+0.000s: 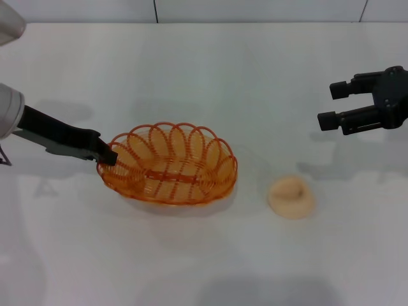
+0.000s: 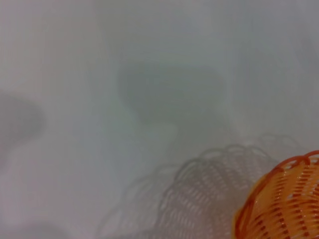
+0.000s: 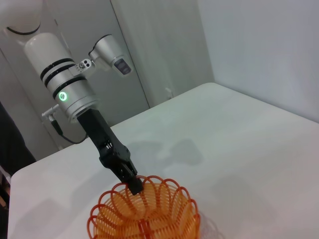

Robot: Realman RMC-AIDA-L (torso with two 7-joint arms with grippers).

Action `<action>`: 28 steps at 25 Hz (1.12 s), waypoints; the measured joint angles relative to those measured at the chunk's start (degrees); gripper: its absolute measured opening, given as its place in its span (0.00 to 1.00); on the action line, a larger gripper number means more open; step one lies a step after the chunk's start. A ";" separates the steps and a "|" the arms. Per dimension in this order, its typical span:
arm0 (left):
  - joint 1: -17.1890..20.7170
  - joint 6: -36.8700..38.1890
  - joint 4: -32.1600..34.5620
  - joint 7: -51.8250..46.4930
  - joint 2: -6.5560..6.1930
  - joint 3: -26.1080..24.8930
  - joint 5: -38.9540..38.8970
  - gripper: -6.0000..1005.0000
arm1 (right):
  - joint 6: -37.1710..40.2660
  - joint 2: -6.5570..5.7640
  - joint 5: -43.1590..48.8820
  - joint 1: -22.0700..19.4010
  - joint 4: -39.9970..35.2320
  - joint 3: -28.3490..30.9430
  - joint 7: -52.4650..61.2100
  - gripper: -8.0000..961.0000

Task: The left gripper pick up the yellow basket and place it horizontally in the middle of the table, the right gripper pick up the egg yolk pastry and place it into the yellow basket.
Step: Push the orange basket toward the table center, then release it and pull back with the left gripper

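The yellow basket (image 1: pixel 169 164) stands on the white table (image 1: pixel 204 70) near the middle, its long side across my view. My left gripper (image 1: pixel 108 155) is shut on the basket's left rim. It also shows in the right wrist view (image 3: pixel 135 186), pinching the rim of the basket (image 3: pixel 147 214). The basket's edge (image 2: pixel 284 204) shows in the left wrist view. The egg yolk pastry (image 1: pixel 291 196) lies on the table to the right of the basket, apart from it. My right gripper (image 1: pixel 335 105) is open and empty, above and to the right of the pastry.
The table's far edge meets a grey wall (image 1: pixel 255 9). The left arm's silver joint with a green ring light (image 3: pixel 67 94) rises behind the basket in the right wrist view.
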State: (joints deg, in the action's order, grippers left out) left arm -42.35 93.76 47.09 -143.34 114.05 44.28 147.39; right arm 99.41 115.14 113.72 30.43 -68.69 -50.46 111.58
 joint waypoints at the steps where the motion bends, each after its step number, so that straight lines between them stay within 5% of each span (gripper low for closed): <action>1: 0.00 -0.29 0.00 -0.17 0.22 0.05 0.15 0.09 | 0.00 0.00 0.00 0.02 0.04 -0.03 -0.05 0.87; 28: -0.62 -2.81 -0.50 -2.16 3.30 1.47 1.17 0.13 | 1.02 -0.18 -0.62 0.07 -0.40 -0.25 -0.12 0.87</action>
State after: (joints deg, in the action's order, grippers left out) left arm -42.96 90.94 46.59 -145.50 117.34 45.75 148.56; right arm 100.43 114.96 113.11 30.50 -69.09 -50.71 111.46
